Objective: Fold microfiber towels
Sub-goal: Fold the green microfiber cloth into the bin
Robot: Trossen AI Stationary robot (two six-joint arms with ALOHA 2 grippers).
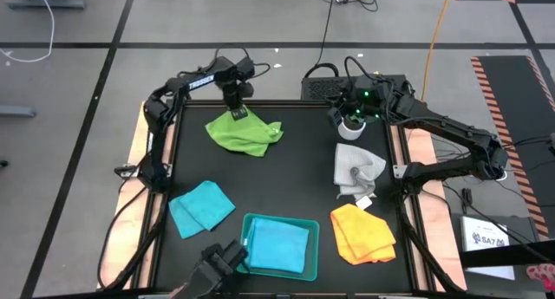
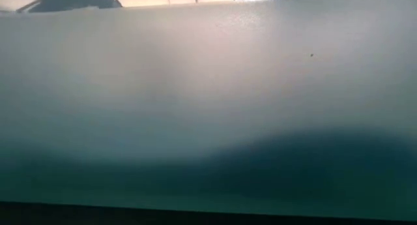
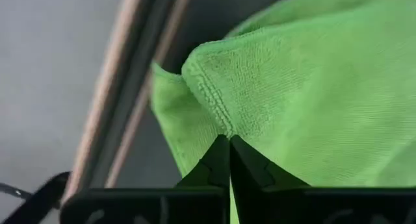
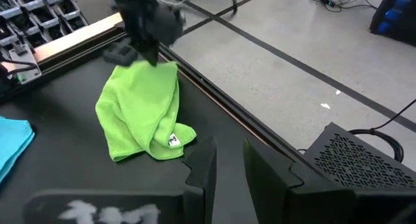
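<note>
The lime green towel (image 1: 247, 133) lies at the table's far side, and my left gripper (image 1: 236, 110) stands over its far edge, shut on it. A turquoise towel (image 1: 201, 205) lies folded at the near left. Another turquoise one (image 1: 277, 245) sits in the teal tray (image 1: 282, 217). The grey-white towel (image 1: 355, 169) lies rumpled at the right, and the yellow-orange one (image 1: 362, 232) lies nearer the front. My right gripper (image 4: 229, 169) hangs slightly open above the far right, nothing between its fingers. My left gripper pinches the green towel's hemmed edge (image 3: 218, 117) between its two fingertips, close to a far corner. The fingers come from above, pointing down. The far part of the towel (image 4: 159, 78) is raised below the gripper. Its lower end with the white tag (image 4: 170, 141) rests on the table.
A wooden rim (image 1: 139, 143) borders the black table top. A black box (image 4: 364, 165) with cables stands beyond the far right edge. The low view is filled by a blurred grey-teal surface (image 2: 208, 120) right in front of the camera.
</note>
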